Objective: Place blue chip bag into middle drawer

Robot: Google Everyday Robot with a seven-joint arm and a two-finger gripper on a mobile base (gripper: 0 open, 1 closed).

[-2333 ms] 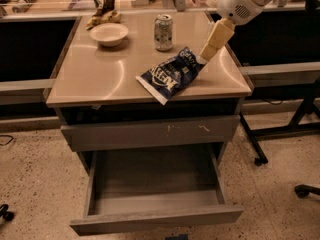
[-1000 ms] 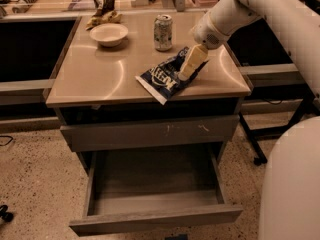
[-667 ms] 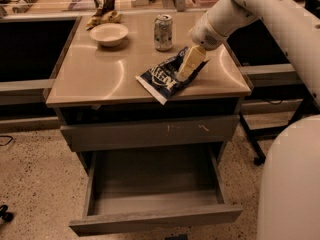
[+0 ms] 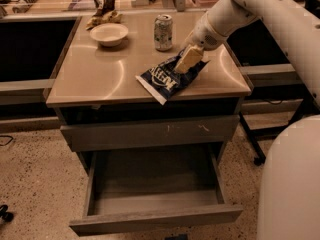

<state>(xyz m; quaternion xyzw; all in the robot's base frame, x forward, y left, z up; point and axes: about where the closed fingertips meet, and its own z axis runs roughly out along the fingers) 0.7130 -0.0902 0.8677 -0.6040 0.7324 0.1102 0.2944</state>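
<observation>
The blue chip bag (image 4: 167, 78) lies crinkled on the cabinet top (image 4: 100, 79), near its front right edge. My gripper (image 4: 187, 61) reaches down from the upper right on a white arm and rests on the bag's upper right end. Below the top, a shut grey drawer front with pale scratch marks (image 4: 150, 132) sits above the middle drawer (image 4: 155, 184), which is pulled out towards me and holds nothing.
A silver-green soda can (image 4: 163, 32) stands just behind the bag. A white bowl (image 4: 109, 34) sits at the back left of the top. My arm's white body (image 4: 290, 179) fills the right side. Dark shelves flank the cabinet.
The gripper came down from above the bag's right side onto the bag's upper end. It has barely moved over the last second. The bag lies where it was.
</observation>
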